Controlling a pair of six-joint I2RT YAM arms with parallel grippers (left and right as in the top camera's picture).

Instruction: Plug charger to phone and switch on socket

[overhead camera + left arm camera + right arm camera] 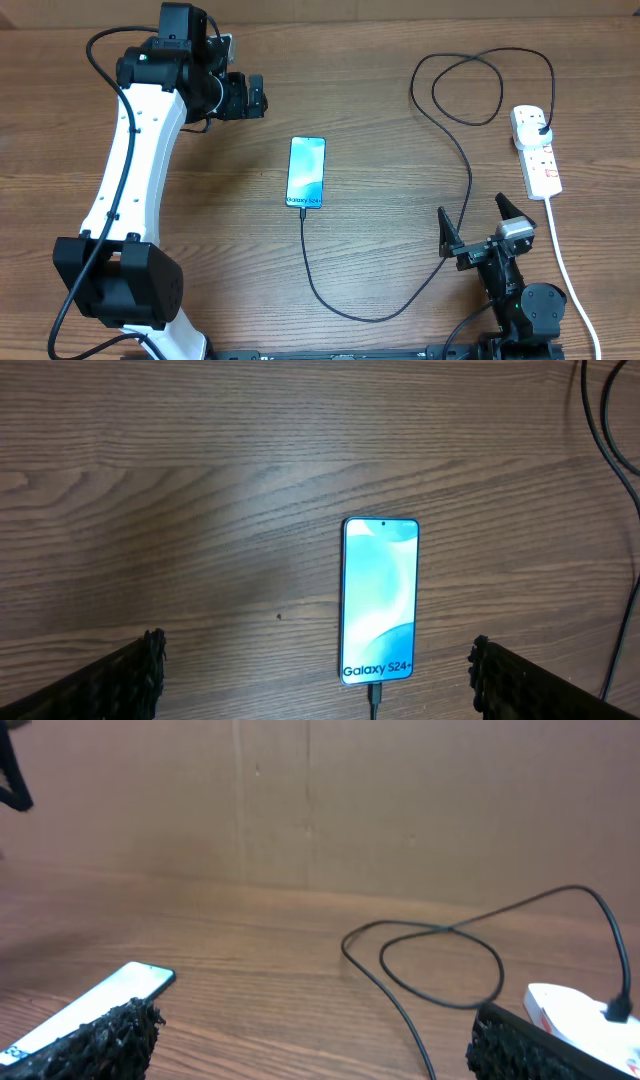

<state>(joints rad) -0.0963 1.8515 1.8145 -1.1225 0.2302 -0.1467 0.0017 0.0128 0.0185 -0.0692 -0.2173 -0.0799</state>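
Observation:
The phone lies face up mid-table with a lit light blue screen and "Galaxy" text at its near end; it also shows in the left wrist view and the right wrist view. The charger, a thin black cable, has its tip plugged into the phone's near end, loops across the table, and its black plug sits in the socket, a white power strip at the right. My left gripper is open and empty behind and to the left of the phone. My right gripper is open and empty near the front right.
The socket's thick white cord runs down the right side toward the front edge, beside my right arm. The charger's loops lie on the table behind my right gripper. A brown wall stands behind the table.

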